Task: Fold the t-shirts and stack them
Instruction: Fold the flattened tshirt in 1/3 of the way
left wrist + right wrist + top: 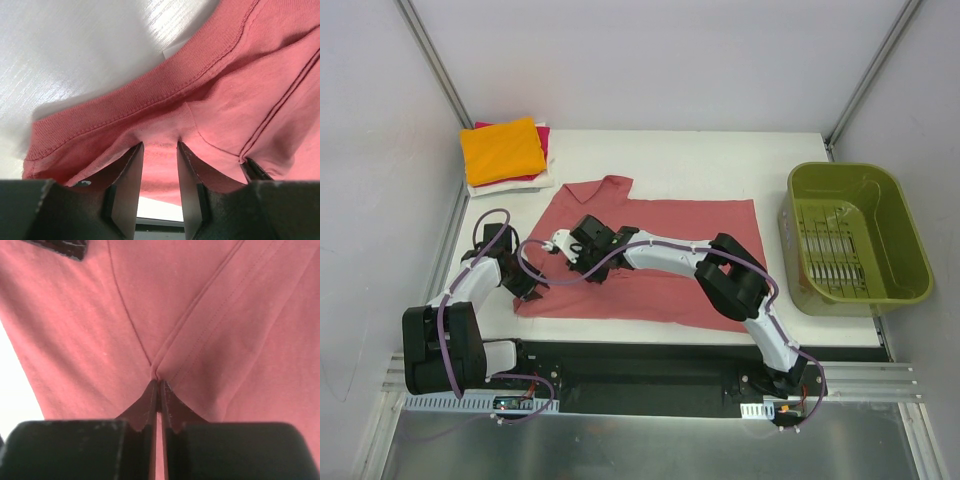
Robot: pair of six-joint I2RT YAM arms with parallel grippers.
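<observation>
A large salmon-red t-shirt (pixel 670 255) lies spread on the white table (pixel 720 165), its collar (pixel 610 188) toward the back left. My left gripper (pixel 528 287) sits at the shirt's near left corner. In the left wrist view the left gripper (pixel 160 144) is partly open over a bunched fold of the shirt (pixel 225 90) by its hem. My right gripper (pixel 556 245) is over the shirt's left part. In the right wrist view the right gripper (pixel 158 381) is shut on a puckered pinch of the shirt (pixel 200 305) at a seam.
A stack of folded t-shirts rests at the back left corner: orange (pixel 502 150) on top, magenta (pixel 542 135) and white (pixel 510 185) under it. An olive-green basket (pixel 895 225) stands at the right edge. Frame posts rise at both back corners.
</observation>
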